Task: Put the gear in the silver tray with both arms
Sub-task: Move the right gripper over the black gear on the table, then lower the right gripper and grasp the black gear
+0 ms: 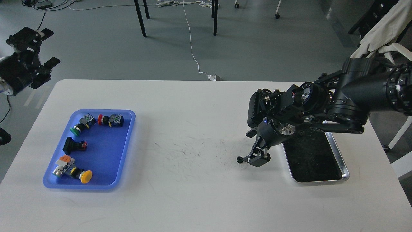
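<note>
The right tool, fingers parted and holding nothing, hangs low over the worktop with the small black gear just at its tip, ungrasped. The silver tray behind it awaits; the left tool idles open, far off.

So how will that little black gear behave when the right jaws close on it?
The gear looks rigid and very small, so probably light and easily nudged across the smooth white table. Lying flat, it likely slides rather than rolls. The right gripper dwarfs it beside the silver tray, so it may squirt out.
</note>
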Controlling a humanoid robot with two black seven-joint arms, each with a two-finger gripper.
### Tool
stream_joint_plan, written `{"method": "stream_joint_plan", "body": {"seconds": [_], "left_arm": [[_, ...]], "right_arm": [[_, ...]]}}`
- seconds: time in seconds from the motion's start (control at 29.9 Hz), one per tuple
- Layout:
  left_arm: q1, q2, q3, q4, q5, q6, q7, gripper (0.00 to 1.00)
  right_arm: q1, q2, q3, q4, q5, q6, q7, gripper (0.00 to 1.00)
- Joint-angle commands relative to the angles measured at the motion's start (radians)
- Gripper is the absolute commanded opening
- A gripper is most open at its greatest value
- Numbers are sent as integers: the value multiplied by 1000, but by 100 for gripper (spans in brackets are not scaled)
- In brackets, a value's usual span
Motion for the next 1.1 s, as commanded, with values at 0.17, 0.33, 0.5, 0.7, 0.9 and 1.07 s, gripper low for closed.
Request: {"method": "stream_joint_plan", "body": {"seconds": [0.17, 0.33, 0.5, 0.7, 0.9, 1.07], "left_arm": [[17, 32, 0, 0, -2, -7, 0, 99], [26, 39, 0, 2, -2, -9, 0, 99], [26, 39, 0, 2, -12, -9, 0, 99], [26, 38, 0, 2, -13, -7, 0, 99], [28, 38, 0, 2, -12, -4, 0, 99], [33, 36, 0, 2, -12, -1, 0, 99]], "right_arm": [[-105, 87, -13, -112, 5, 1, 0, 88], [-116, 87, -13, -126, 7, 1, 0, 87], [-133, 87, -13, -143, 7, 1, 0, 85], [-140, 87, -18, -160, 7, 1, 0, 78], [-142, 87, -18, -161, 9, 8, 0, 72], [-130, 87, -26, -174, 27, 37, 0, 54]]}}
